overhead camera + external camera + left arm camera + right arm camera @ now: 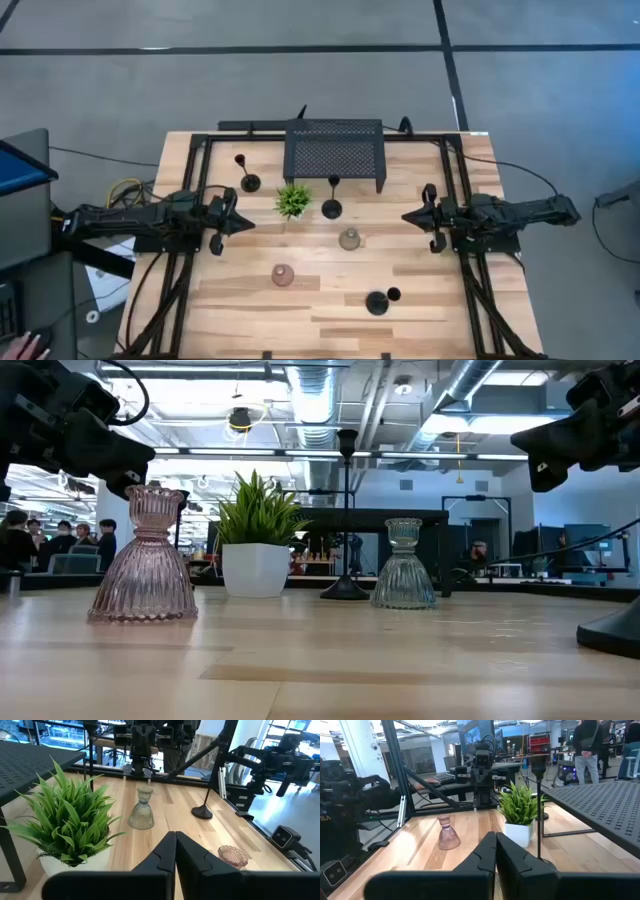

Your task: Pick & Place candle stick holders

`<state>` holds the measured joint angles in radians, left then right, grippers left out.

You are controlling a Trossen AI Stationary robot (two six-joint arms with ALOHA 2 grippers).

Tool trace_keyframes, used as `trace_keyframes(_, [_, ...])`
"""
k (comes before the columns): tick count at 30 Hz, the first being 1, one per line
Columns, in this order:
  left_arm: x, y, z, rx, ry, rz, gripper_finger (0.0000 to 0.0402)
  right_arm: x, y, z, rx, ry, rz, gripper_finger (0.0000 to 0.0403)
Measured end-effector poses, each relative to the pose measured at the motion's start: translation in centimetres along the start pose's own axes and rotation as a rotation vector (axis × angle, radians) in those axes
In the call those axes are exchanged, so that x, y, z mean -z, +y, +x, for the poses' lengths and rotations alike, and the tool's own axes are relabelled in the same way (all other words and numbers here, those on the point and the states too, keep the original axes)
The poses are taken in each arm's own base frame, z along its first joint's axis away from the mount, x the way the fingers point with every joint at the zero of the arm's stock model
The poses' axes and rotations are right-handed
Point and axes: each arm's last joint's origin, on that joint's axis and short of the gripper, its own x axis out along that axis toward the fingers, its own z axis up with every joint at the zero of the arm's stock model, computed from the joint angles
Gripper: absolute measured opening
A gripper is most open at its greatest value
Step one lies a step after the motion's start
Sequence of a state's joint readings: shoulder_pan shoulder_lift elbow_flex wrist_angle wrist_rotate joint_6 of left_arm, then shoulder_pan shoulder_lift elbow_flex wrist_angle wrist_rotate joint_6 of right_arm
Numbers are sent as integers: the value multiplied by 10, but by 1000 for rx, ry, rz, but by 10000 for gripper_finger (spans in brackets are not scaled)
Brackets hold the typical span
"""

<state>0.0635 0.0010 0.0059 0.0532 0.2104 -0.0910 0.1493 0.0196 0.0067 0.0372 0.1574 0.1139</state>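
From above, the potted plant (293, 201) stands near the middle of the table (440, 300), just in front of the mesh rack (334, 152). One black holder (248, 178) is to the plant's left, a second (331, 205) just to its right, and a third (378, 301) is well away near the front edge. The greenish glass cup (349, 239) sits right of the plant and nearer the front; the pinkish glass cup (283, 275) stands in front of it with bare wood around. The left gripper (243, 224) hangs left of the plant and the right gripper (410, 217) well to its right, both empty.

At table height, the pinkish cup (143, 560) is left of the plant (256, 530), the greenish cup (404, 568) right of it.

In the left wrist view, the left gripper's fingers (192, 855) are pressed together, holding nothing.

In the right wrist view, the right gripper's fingers (482, 852) likewise meet, empty.
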Motion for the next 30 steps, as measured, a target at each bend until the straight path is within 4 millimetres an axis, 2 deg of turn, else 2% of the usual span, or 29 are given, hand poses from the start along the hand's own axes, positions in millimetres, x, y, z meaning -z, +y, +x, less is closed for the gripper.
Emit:
trace_keyframes(20, [0,0,0,0,0,0,8,0,0,0,0,0,0,0])
trace_keyframes(30, [5,1,4,-5,58,-12,8,0,0,0,0,0,0,0])
